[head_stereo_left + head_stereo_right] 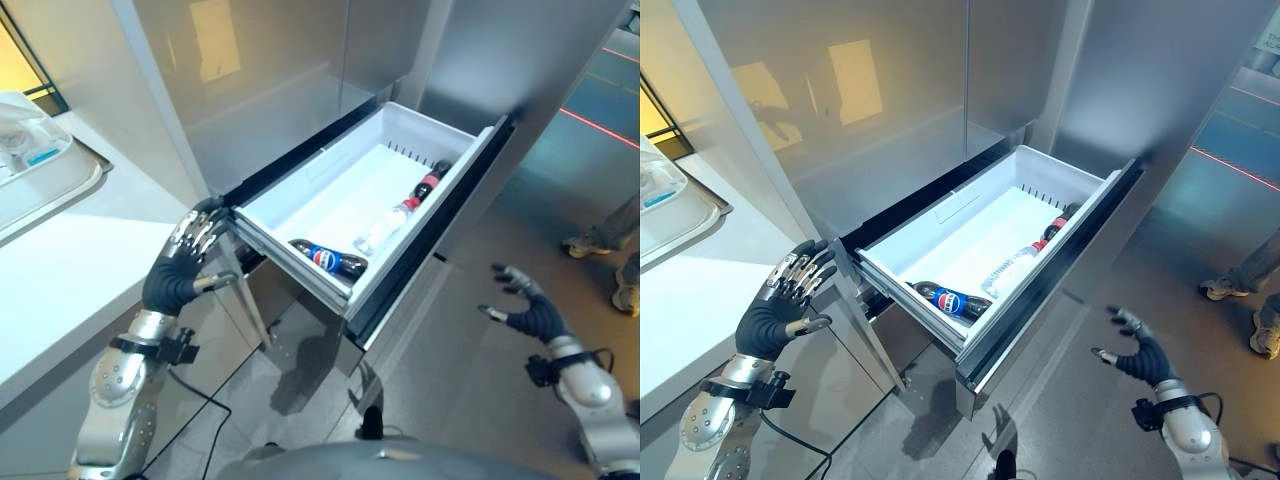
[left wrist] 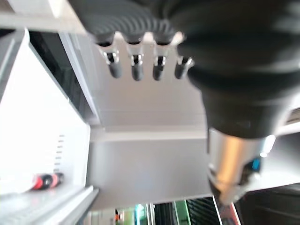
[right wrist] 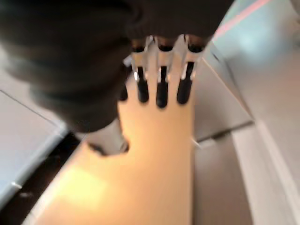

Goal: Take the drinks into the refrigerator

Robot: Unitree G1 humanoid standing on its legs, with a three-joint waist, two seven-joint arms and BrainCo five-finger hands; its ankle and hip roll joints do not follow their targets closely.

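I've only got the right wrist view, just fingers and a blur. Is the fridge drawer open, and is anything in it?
Observer: Yes, the drawer is pulled out, with three drinks lying inside: a cola bottle, a clear bottle and a dark bottle.
Operator: Where's the hand I'm looking along?
Observer: The right robot hand is open, off to the drawer's right, apart from it, holding nothing.
Operator: And the other?
Observer: The left robot hand is open by the drawer's near left corner.
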